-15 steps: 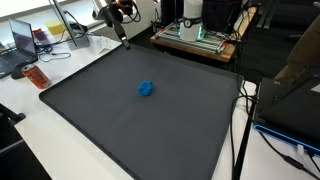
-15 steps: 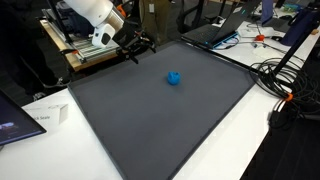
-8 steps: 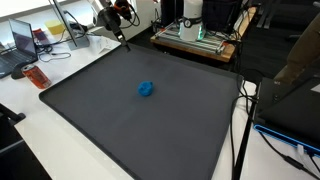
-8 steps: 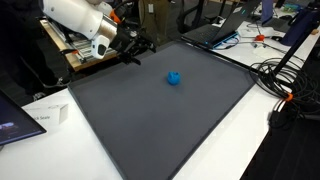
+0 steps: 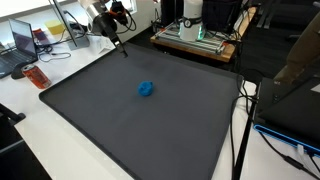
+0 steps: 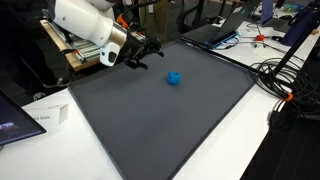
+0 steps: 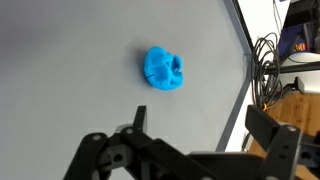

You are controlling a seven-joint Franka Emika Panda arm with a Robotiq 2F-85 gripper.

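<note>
Blue and crumpled-looking, a small object point(image 5: 146, 89) lies near the middle of the dark grey mat point(image 5: 150, 135) that covers the worktop. In this exterior view the gripper point(image 5: 122, 46) hangs above the mat's far edge, with the blue object below it and well apart from it towards the mat's middle. Compared with a second ago the arm's white wrist has swung a little and the gripper has tilted up a little; the blue object has not shifted.

In an exterior view from the opposite side, the gripper point(image 6: 150, 56) has crept inward from the mat's border, so the blue object point(image 6: 174, 78) now sits near it, ahead of and below its fingertips, though nothing touches. A tangle of cables point(image 6: 285, 85) lies far beyond, off the mat point(image 6: 160, 125).

In the wrist view the gripper point(image 7: 185, 150) stands spread wide and empty, its dark fingers point(image 7: 100, 150) framing bare mat. The blue object point(image 7: 165, 70) lies ahead of them and slightly towards one finger, clear of both. By my judgement the shift has only closed distance; no hold exists yet.
</note>
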